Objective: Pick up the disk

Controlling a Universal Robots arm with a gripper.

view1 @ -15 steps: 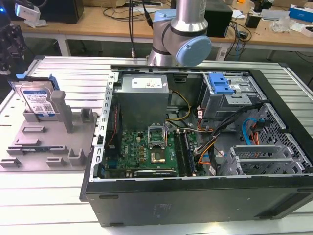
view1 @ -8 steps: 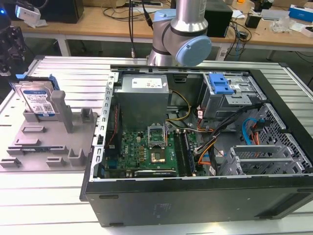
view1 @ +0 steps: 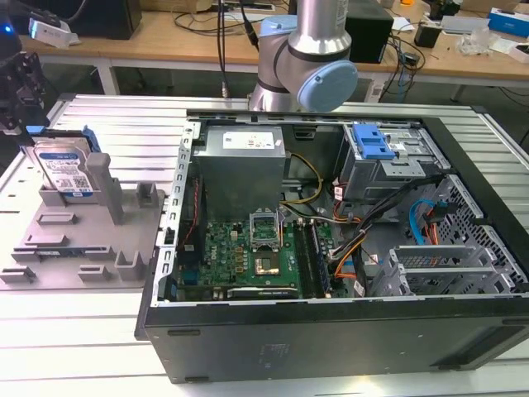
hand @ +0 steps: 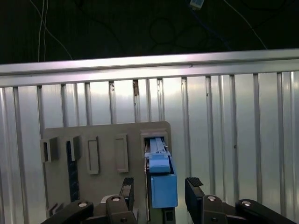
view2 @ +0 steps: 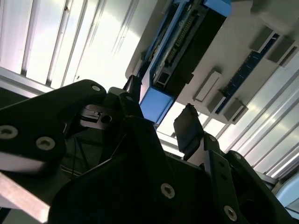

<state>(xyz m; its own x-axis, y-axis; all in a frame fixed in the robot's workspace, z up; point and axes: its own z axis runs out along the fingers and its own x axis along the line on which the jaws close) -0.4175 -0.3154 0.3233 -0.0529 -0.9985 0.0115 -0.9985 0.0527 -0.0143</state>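
The disk (view1: pixel 66 169) stands on edge in the grey fixture (view1: pixel 83 240) at the exterior view's left, its white-and-blue label facing the camera. My gripper (view1: pixel 18 107) hangs just above and behind it, dark against the background. In the first wrist view the gripper (hand: pixel 160 186) is open, and the disk's blue frame edge (hand: pixel 161 182) lies between the two black fingertips (hand: pixel 194 183) with a gap on each side. The second wrist view shows the disk (view2: pixel 182 46) edge-on beyond the open gripper (view2: pixel 161 112), with the fixture (view2: pixel 243 42) behind it.
An open computer case (view1: pixel 331 331) fills the exterior view's middle and right, with a motherboard (view1: pixel 248 256), a power supply (view1: pixel 244 165) and a blue drive bracket (view1: pixel 372 145) inside. The slatted metal table (view1: pixel 83 331) carries everything. A cluttered workbench (view1: pixel 165 37) runs along the back.
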